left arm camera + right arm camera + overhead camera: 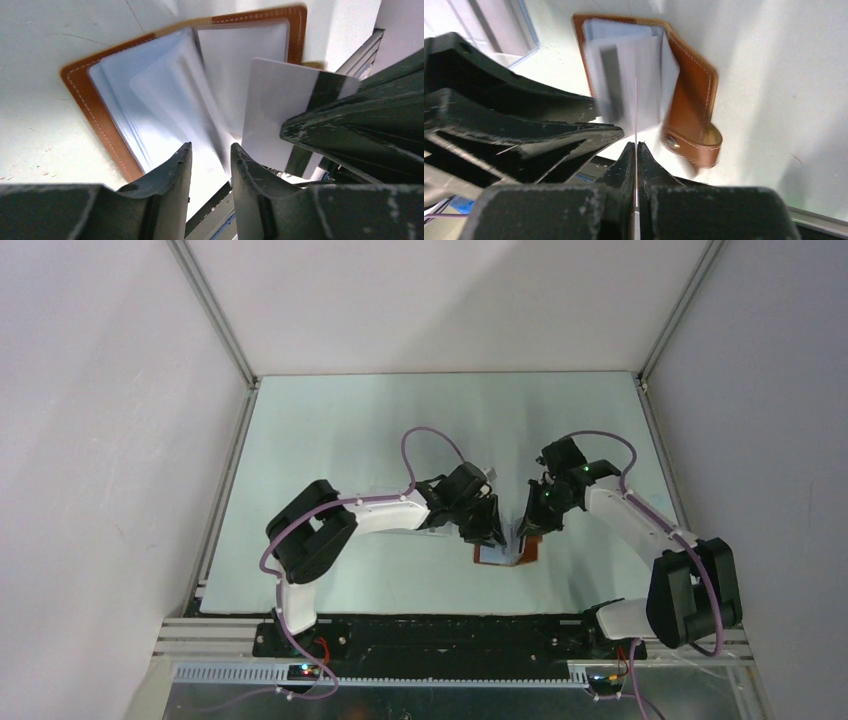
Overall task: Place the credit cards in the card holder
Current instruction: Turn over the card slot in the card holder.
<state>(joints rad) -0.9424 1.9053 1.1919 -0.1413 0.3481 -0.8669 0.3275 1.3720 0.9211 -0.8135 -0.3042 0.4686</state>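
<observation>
Brown card holder (694,95) lies open; right hand (636,146) pinches a pale credit card (277,110)

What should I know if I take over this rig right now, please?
Left gripper: jaws apart, astride the pale pocket leaves of the card holder; no firm pinch visible.
Right gripper: shut on a credit card, striped end in its grip, free edge toward the pockets.
Card holder: open on the table, below both grippers.
Done: card picked up and brought to the holder.
Left: slide it into a pocket, release. Another card lies in the clear tray; blur hides whether any is already pocketed.
</observation>
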